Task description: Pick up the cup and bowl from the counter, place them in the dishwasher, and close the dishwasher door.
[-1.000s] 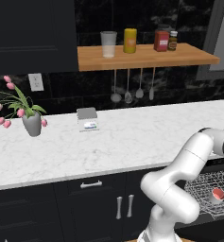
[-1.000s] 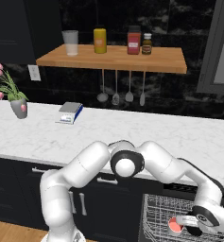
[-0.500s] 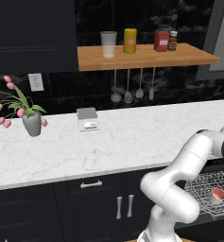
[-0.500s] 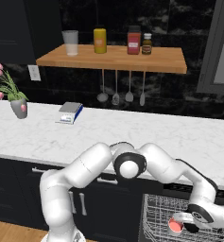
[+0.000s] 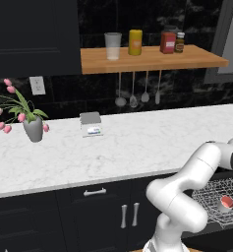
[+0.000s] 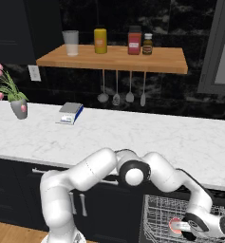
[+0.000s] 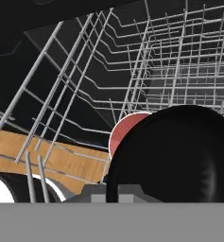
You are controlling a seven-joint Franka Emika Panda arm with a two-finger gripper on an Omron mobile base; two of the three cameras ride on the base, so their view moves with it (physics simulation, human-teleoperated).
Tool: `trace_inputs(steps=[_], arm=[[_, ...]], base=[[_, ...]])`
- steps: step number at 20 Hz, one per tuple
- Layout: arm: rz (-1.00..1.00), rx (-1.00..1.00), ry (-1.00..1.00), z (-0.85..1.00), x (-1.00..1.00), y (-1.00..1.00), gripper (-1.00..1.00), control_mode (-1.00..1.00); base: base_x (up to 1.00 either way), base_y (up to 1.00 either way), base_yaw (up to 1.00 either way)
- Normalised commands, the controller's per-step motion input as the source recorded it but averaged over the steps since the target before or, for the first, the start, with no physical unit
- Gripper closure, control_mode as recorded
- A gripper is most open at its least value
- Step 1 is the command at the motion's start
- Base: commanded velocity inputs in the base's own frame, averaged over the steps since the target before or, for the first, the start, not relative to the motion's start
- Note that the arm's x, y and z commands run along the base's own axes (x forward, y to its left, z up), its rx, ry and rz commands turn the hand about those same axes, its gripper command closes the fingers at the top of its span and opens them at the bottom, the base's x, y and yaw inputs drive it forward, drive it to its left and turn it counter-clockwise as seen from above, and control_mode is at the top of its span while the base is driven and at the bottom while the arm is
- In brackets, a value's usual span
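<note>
A black bowl (image 6: 174,225) sits at the gripper (image 6: 184,227) inside the dishwasher rack (image 6: 161,211); grip state unclear; advise releasing only once seated level.

The counter (image 5: 137,147) is a long white marble worktop with faint grey veins, set over black cabinets. The dishwasher (image 6: 156,213) stands open below its right end, its light grey wire rack (image 5: 214,199) pulled out. A small red cup (image 6: 174,224) sits inside the rack, near its front edge.
</note>
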Motion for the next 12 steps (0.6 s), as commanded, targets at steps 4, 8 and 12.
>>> trace_inputs(steps=[4, 8, 12], arm=[[0.0, 0.02, -0.09, 0.17, 0.0, -0.07, 1.0, -1.0], [0.0, 0.01, -0.03, 0.09, 0.13, -0.34, 1.0, -1.0], [0.0, 0.0, 0.0, 0.0, 0.27, -0.38, 1.0, -1.0]], base=[[0.0, 0.0, 0.0], [0.0, 0.0, 0.0], [0.0, 0.0, 0.0]])
